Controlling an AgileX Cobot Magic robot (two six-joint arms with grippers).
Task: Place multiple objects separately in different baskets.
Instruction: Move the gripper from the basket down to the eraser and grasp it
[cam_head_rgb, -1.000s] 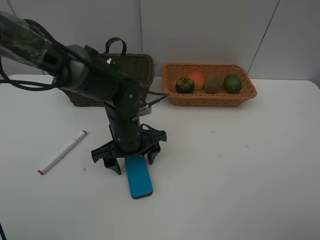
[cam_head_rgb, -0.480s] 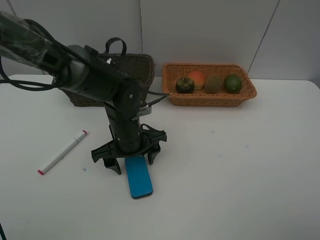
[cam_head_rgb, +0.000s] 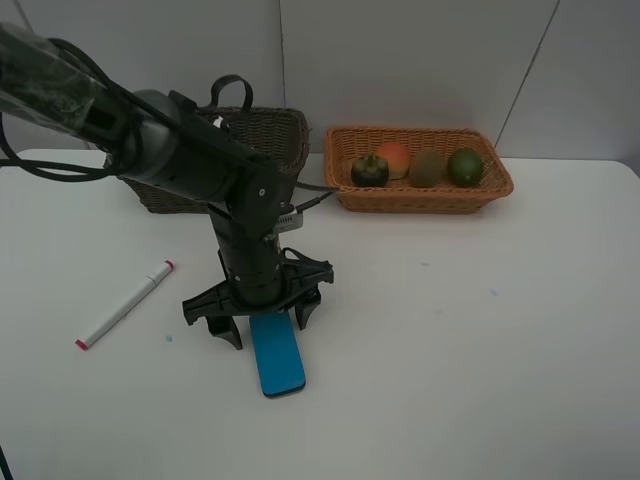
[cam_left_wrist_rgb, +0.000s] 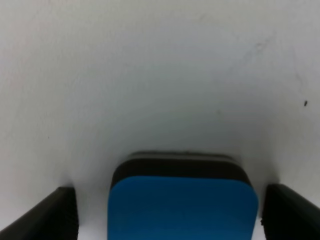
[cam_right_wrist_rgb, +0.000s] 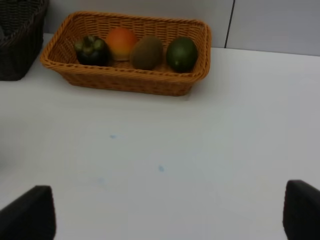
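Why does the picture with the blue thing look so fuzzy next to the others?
In the left wrist view the camera sits very close, so the blue block and the dark fingertips blur, with a soft shadow under the block. The exterior high view is sharp and evenly lit, showing the marker crisply. The right wrist view is mildly soft; the fruit in the orange basket stays recognisable.
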